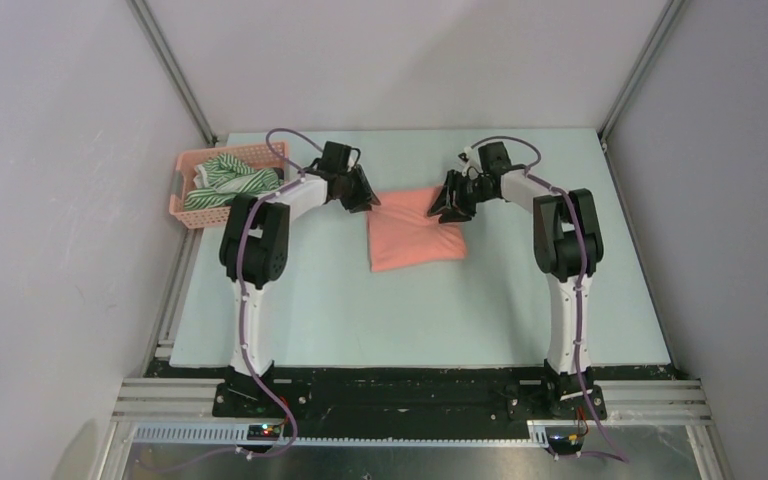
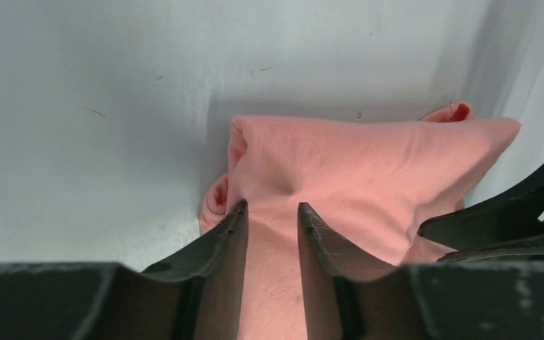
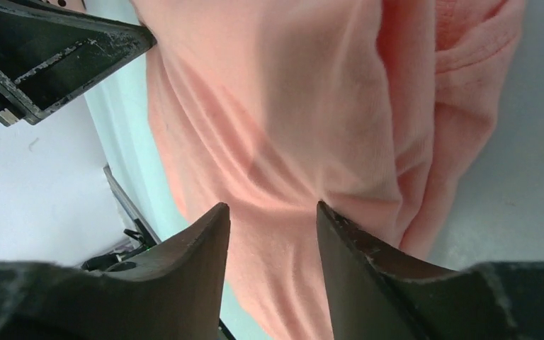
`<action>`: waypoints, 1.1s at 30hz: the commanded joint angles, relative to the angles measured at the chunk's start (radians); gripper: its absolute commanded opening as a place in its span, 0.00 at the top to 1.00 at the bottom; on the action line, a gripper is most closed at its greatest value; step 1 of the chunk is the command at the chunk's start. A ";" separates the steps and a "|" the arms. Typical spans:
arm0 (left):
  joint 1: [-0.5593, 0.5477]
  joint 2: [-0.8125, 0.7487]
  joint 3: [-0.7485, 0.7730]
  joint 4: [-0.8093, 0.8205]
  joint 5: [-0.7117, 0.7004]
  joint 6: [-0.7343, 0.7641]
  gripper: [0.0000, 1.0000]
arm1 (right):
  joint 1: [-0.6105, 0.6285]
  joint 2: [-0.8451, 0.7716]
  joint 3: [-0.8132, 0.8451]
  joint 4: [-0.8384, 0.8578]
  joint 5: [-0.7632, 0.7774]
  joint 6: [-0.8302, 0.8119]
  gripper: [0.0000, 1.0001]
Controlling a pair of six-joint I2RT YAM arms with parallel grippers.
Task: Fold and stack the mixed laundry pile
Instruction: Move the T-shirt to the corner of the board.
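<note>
Base rail [image 1: 410, 396], pale table [image 1: 360, 320], pink shirt [image 1: 415, 235], walls [image 1: 50, 200]

I get a bright, even top view. The light is diffuse and comes from overhead, so the pale blue-green worktop [image 1: 290, 320] carries only faint, soft-edged shadows beside the arms. The brushed metal tray [image 1: 410, 455] along the near edge gives a dull sheen, not hard glare. The silver aluminium frame rails [image 1: 170, 70] splay outward near the corners, a wide-angle effect.

The left wrist feed is dimmer. The salmon-pink cotton shirt [image 2: 368, 170] throws a grey shadow up and to its left, and the black left hand [image 2: 273, 212] is underexposed and soft at the bottom edge.

On the right wrist feed the cloth sits close to the lens, its weave slightly blurred. The right hand [image 3: 273, 209] is dark, with light catching its worn edges.
</note>
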 commanded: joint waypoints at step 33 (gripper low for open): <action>-0.134 -0.375 -0.583 0.033 -0.108 0.023 0.99 | -0.072 0.178 0.326 -0.167 0.039 -0.114 0.58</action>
